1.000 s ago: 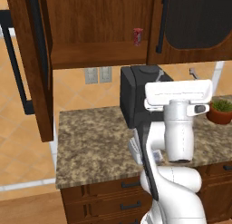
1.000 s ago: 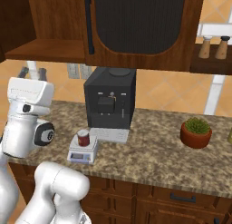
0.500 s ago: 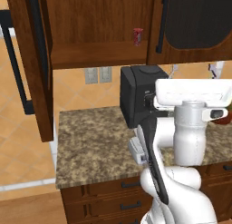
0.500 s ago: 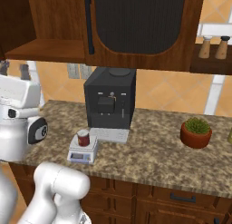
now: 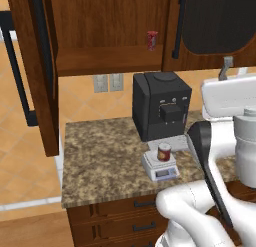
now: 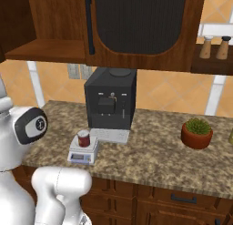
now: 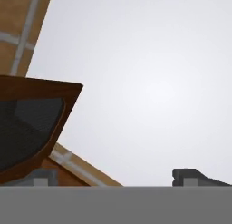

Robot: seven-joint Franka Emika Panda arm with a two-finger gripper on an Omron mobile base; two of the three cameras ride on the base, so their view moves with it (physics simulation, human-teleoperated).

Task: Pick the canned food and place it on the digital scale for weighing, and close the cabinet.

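Canned food (image 5: 163, 152) on digital scale (image 5: 160, 167); cabinet (image 5: 35, 71) door open (left).

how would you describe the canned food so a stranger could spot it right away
Find the big black coffee machine on the granite counter. Just in front sits a low white digital scale. The canned food stands upright on it: squat, dark maroon, unlike the slimmer red can in the cabinet.

Two base cameras, one hand camera

Both base views flank the coffee machine (image 5: 161, 105) (image 6: 110, 98), looking down; the hand view faces upward past a cabinet (image 7: 31, 123) corner.
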